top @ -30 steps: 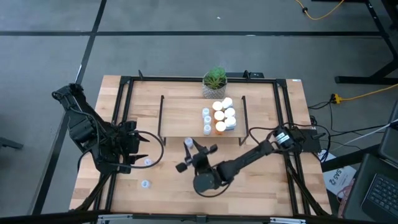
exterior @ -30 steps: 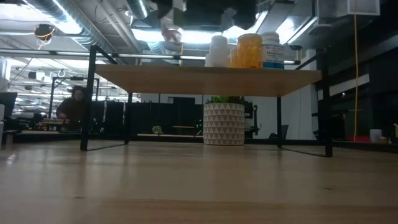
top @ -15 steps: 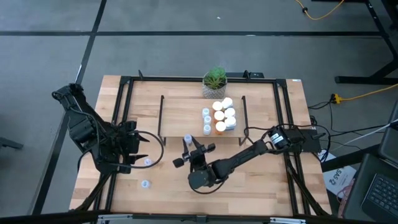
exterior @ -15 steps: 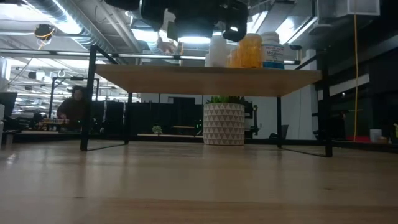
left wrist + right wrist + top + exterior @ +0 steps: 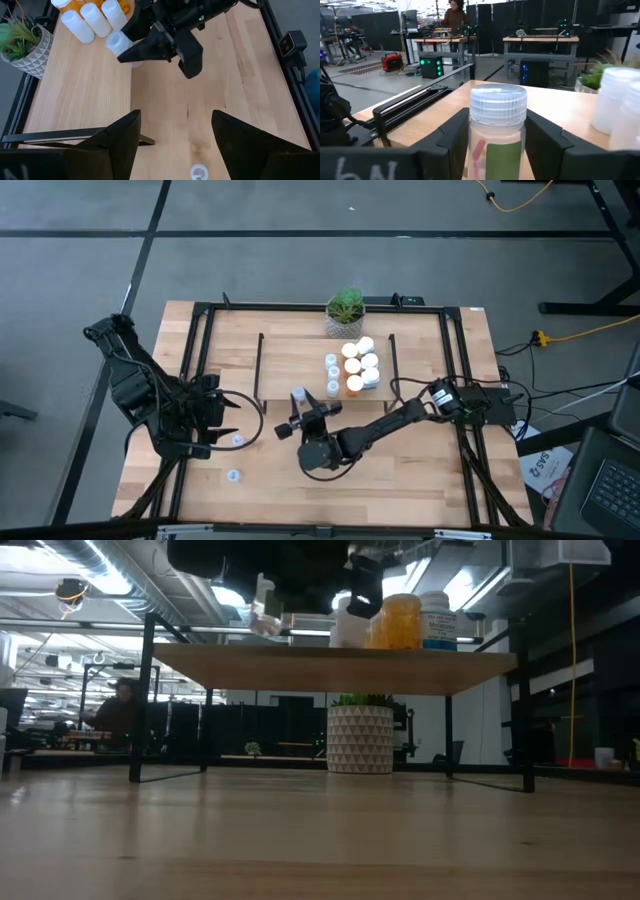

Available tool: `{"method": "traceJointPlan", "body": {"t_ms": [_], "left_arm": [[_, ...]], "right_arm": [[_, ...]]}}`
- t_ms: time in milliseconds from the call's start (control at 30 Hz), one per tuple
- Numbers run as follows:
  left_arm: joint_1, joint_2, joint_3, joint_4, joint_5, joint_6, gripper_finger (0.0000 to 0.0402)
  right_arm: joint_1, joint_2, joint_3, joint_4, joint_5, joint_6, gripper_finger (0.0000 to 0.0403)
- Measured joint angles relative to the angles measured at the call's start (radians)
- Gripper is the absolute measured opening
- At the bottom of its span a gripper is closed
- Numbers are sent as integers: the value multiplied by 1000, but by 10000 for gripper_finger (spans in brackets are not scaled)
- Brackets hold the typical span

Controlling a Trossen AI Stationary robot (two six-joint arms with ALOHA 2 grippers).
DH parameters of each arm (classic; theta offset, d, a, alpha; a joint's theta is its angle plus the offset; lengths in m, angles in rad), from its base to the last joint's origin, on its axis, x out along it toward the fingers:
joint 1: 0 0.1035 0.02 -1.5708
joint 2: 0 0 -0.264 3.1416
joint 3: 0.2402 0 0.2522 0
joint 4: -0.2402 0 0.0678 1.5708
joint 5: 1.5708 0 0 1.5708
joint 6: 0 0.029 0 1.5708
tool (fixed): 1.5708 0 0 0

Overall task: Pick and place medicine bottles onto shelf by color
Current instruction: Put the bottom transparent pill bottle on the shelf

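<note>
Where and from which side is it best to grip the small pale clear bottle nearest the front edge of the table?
Probably its round side wall, coming straight down from above: the small pale clear bottle shows a round top, so it seems upright, with bare wooden tabletop all around it.

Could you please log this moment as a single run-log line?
right hand: shut on clear bottle, over shelf front edge | left hand: open, waiting at table's left | two clear bottles left on table
</note>
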Motion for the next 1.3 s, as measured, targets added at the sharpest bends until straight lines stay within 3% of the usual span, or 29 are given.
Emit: {"method": "traceJointPlan", "body": {"t_ms": [300,1300], "left_arm": [[0,0,0,0,0,0,238],[0,0,0,0,1,-1,238]], "right_arm": [[-27,0,0,0,-56,0,203],[-69,0,-1,10,-39,-2,202]]}}
